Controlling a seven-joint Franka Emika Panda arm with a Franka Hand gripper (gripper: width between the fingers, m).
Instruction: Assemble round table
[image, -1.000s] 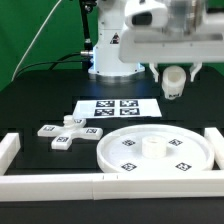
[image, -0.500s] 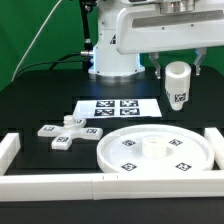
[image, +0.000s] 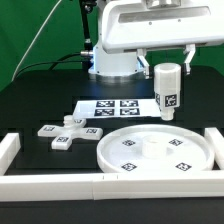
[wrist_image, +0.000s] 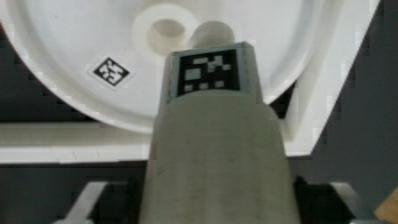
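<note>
Reaching down from above, the arm's gripper (image: 166, 66) is clamped on the upright cylinder leg (image: 166, 92), held clear above the round disc top (image: 108, 150). The cross-shaped base (image: 68, 131) lies beside the top, at the exterior view's left. In the wrist view the claw's fingers show on both sides of the leg.

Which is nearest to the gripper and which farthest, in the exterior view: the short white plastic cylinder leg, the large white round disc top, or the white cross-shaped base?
1. Short white cylinder leg: clamped upright in the gripper.
2. Large white round disc top: lying below the leg.
3. White cross-shaped base: farthest, off to the exterior view's left.
</note>
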